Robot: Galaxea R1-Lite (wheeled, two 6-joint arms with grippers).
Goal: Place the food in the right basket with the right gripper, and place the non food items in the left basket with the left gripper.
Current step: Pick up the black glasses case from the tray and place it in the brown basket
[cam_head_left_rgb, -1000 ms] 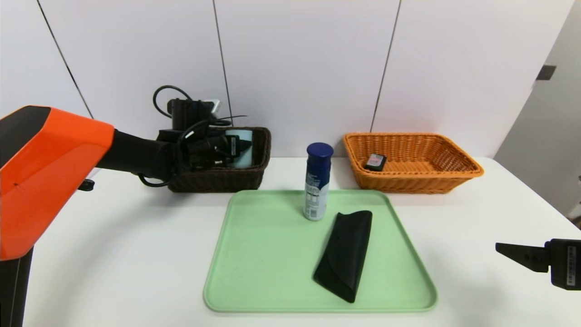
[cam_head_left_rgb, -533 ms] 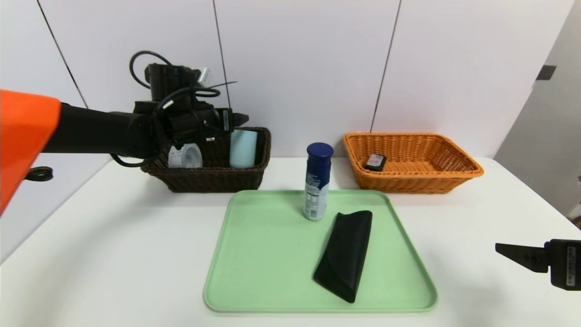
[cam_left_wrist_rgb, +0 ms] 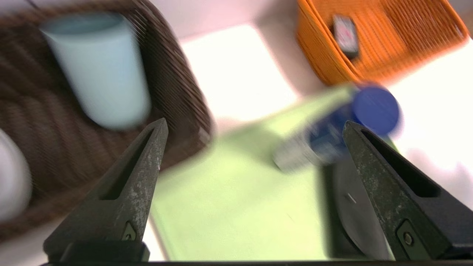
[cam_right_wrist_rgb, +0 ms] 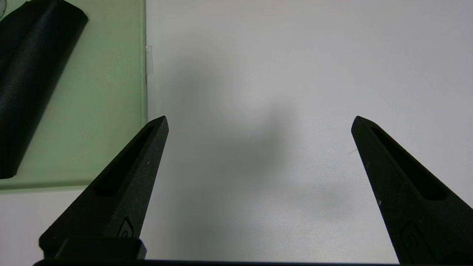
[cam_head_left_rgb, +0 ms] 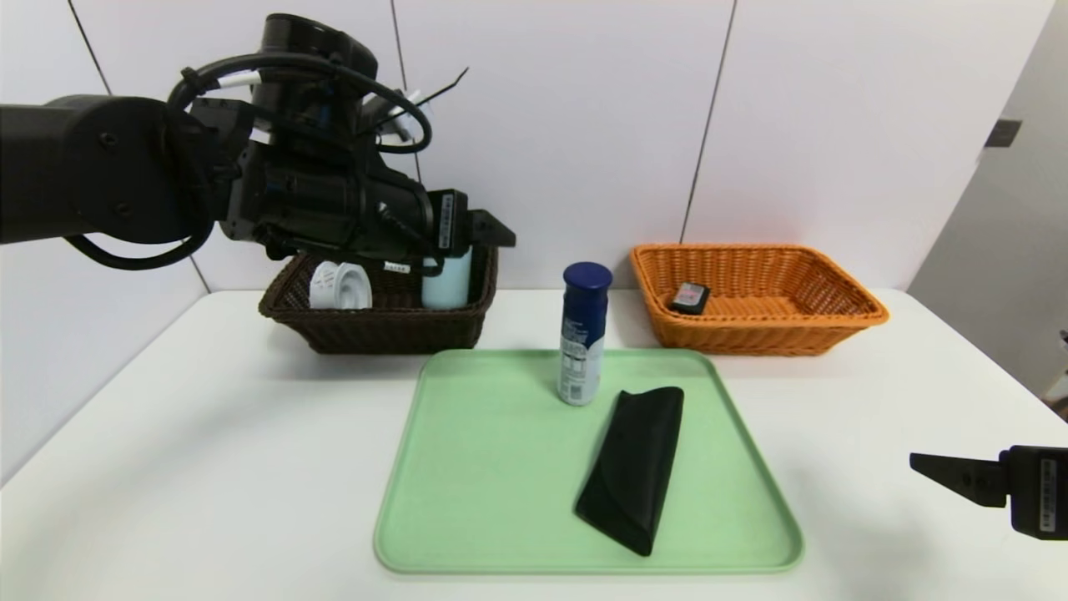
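The left end effector [cam_left_wrist_rgb: 255, 129] hangs in the air with its jaws spread wide and nothing between them. Just below and behind it sits the dark brown basket [cam_head_left_rgb: 392, 330], holding a pale blue cup [cam_head_left_rgb: 446, 288] and a white roll [cam_head_left_rgb: 340, 285]. Ahead of it and lower, on the green tray [cam_head_left_rgb: 484, 467], stand the blue can [cam_head_left_rgb: 582, 334] and, beside that, the black case [cam_head_left_rgb: 632, 467]. The right end effector [cam_right_wrist_rgb: 258, 122], jaws wide and empty, hovers over bare counter [cam_right_wrist_rgb: 295, 74] just beside the tray's edge; the orange basket [cam_head_left_rgb: 755, 330] lies well ahead of it.
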